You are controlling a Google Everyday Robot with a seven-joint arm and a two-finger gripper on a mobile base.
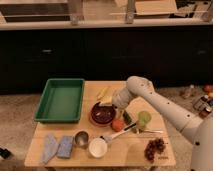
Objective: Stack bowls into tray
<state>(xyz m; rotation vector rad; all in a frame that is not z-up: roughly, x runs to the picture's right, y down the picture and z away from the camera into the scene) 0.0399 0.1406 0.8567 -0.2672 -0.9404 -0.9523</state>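
Note:
A dark maroon bowl (pixel 102 114) sits in the middle of the wooden table (pixel 145 160). An orange-brown rim shows around it. I cannot tell whether that rim is the terracotta bowl underneath. The green tray (pixel 60 100) stands empty at the table's back left, a short way left of the bowl. My gripper (pixel 113 103) hangs from the white arm (pixel 160 102), which reaches in from the right. It is just above the bowl's back right rim, and I cannot tell whether it touches the bowl.
A banana (pixel 103 92) lies behind the bowl. An orange fruit (pixel 118 125), a green cup (pixel 144 118) and a brush (pixel 120 134) are to its right front. A white bowl (pixel 98 147), a metal cup (pixel 81 138), blue cloths (pixel 56 147) and grapes (pixel 155 147) line the front.

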